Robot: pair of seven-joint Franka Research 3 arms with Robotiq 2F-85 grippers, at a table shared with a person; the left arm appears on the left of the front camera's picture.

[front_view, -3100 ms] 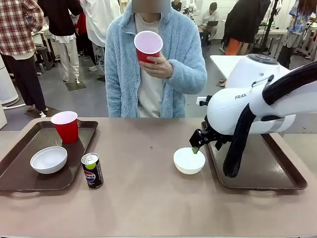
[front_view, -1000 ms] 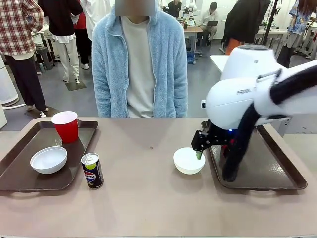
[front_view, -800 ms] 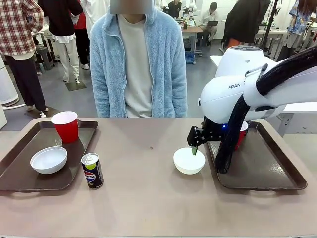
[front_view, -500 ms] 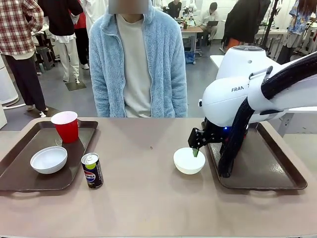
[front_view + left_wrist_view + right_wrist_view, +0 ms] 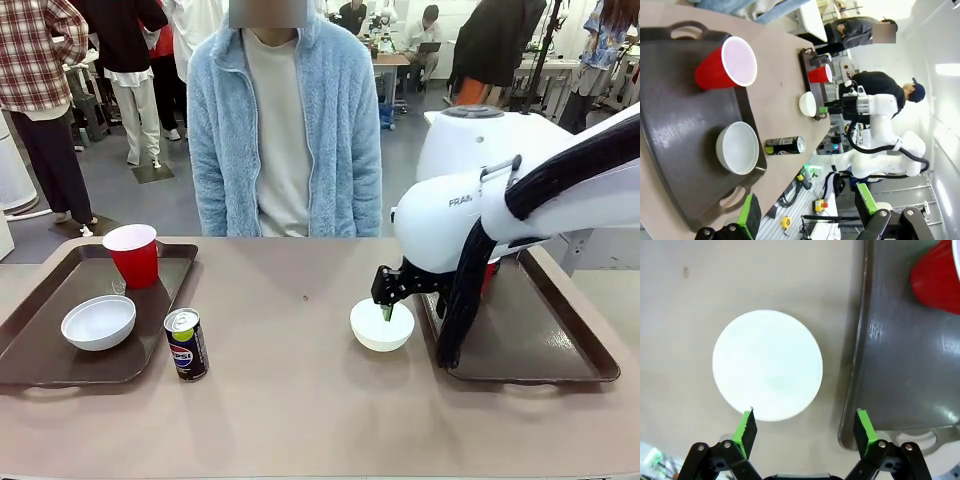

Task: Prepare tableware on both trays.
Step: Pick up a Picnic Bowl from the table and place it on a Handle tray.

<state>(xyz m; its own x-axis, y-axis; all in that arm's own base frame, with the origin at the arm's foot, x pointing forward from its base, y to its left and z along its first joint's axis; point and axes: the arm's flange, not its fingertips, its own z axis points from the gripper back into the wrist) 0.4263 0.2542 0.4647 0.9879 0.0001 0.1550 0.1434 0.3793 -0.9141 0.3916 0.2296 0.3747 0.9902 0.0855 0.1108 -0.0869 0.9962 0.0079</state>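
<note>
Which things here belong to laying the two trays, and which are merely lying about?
For the job: left tray, right tray, left red cup, right red cup, bowl on the left tray, bowl on the table, Pepsi can.
Just about: bystanders behind, speck on the table.

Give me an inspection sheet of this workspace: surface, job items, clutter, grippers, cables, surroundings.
Surface: tan table, one small dark speck near the middle.
Job's things: left tray holds a red cup and a white bowl; Pepsi can upright on the table beside it; second white bowl on the table just left of the right tray, which holds a second red cup, partly hidden.
Clutter: nothing seen.
Grippers: right gripper open, empty, over the second white bowl's edge; left gripper open, empty, clear of the left tray.
Cables: black hose along the right arm hangs over the right tray.
Surroundings: person in a blue fleece at the far side; other people behind.
</note>
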